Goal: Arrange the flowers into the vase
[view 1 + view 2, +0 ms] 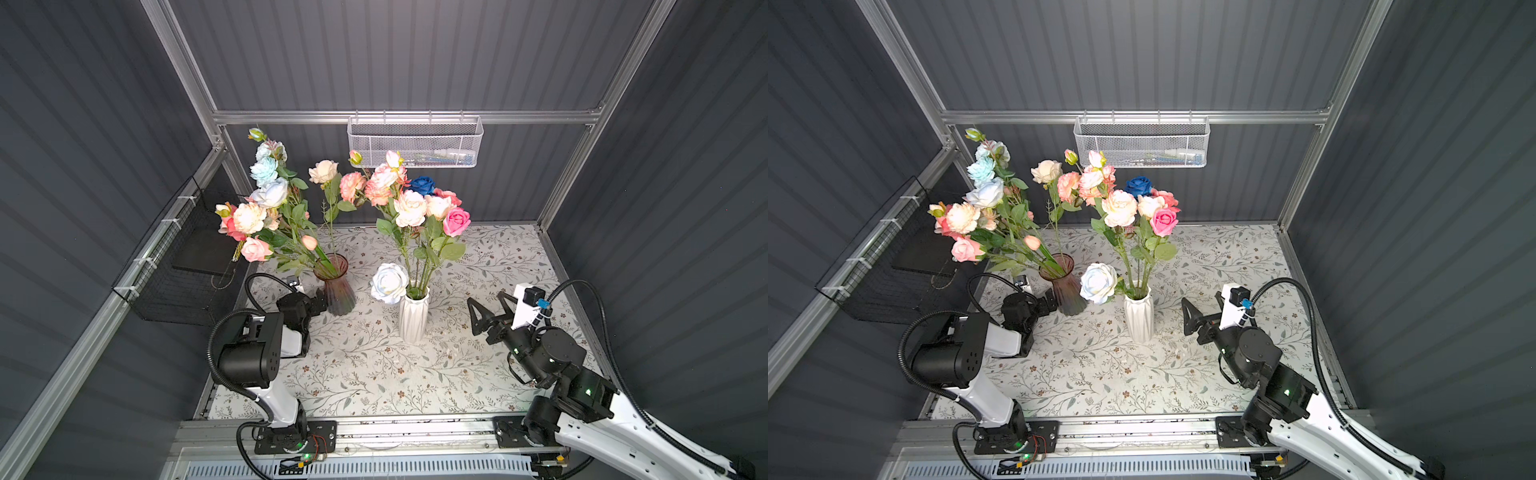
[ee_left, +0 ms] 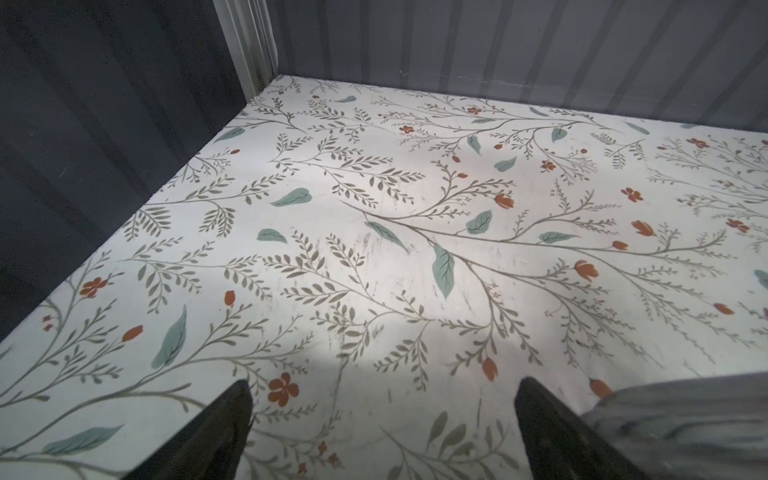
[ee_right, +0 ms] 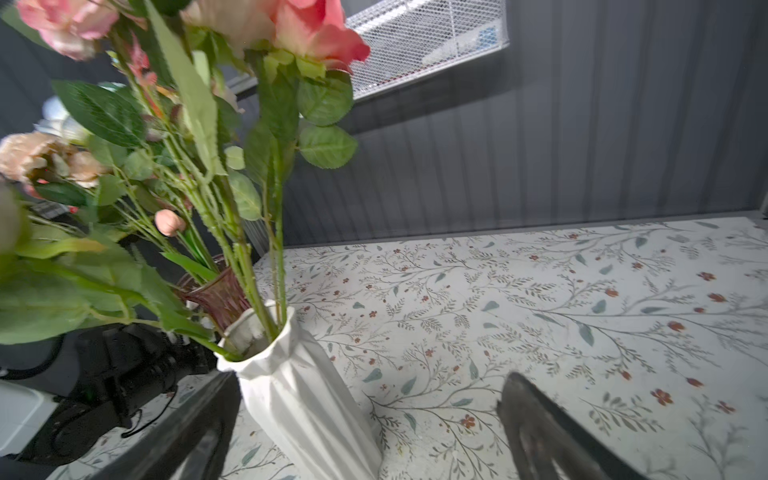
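Two vases stood on your leaf-printed table [image 1: 374,374]: a matte white vase [image 1: 413,318] with folded ribs, upright, and left of it a fluted, smoky-pink glass vase [image 1: 338,291]. The flowers [image 1: 415,208] were split between them. Pink, peach, cream and one dark blue head rose on straight green stems from the white vase, and a pale blue rose [image 1: 389,282] drooped at its rim. The glass vase's bunch [image 1: 976,208] leaned left and far, over the black wire basket [image 1: 178,270] on the left wall.

Your left gripper [image 1: 319,300] was just beside the glass vase's left flank, jaws spread wide with only printed surface between them. Your right gripper [image 1: 490,311] was right of the white vase, apart from it, jaws likewise wide and holding nothing.

The near half of the table lay bare. A white mesh basket [image 1: 415,143] hung on the far rail.
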